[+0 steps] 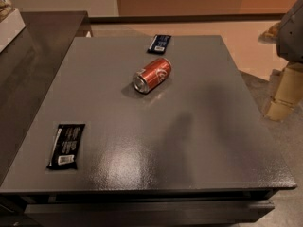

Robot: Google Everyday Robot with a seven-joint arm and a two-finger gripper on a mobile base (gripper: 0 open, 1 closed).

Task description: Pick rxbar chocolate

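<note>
To pick: the rxbar chocolate (66,145), flat at the near-left corner of the table (189,141).
Holds the gripper (283,96) off the right side, well apart from it, likely to leave the top unblocked; cannot tell whether open or closed. Not to confuse with the blue wrapper (159,43) beyond the red can (152,74).

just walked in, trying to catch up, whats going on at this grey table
Nothing is being held. The robot's tool hangs beyond the right edge of the grey table, touching none of the items. The rxbar chocolate, a flat black wrapper, lies near the table's front left corner. A red soda can lies on its side around the middle, and a dark blue wrapper lies by the far edge.
</note>
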